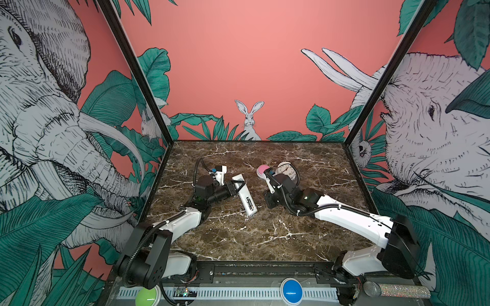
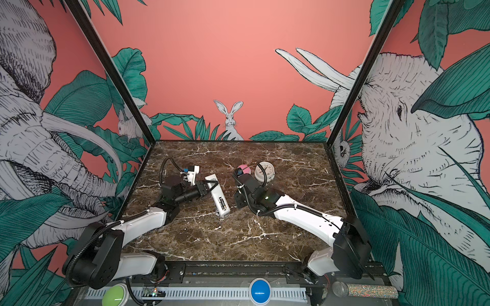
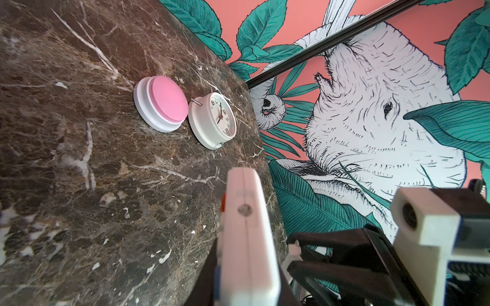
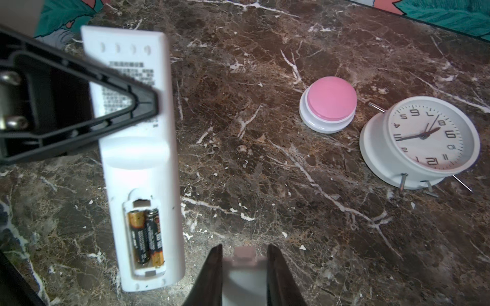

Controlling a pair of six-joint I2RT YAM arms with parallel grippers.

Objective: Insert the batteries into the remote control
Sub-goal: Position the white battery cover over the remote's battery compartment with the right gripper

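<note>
left claw [image 4: 143, 103] pinches the far half of the remote control [image 4: 138, 159], which is back up, left of the middle of the surface [image 4: 265, 185]. right claw [image 4: 244, 250], just right of the remote's near end, pinches a small white piece, likely the battery cover [image 4: 244, 270]. both batteries [image 4: 145, 235] lie side by side in the open recess. loading looks done; only the cover seems left.

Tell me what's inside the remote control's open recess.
Two batteries lie side by side inside the remote control, filling the space. Whatever lies beneath them is covered.
</note>
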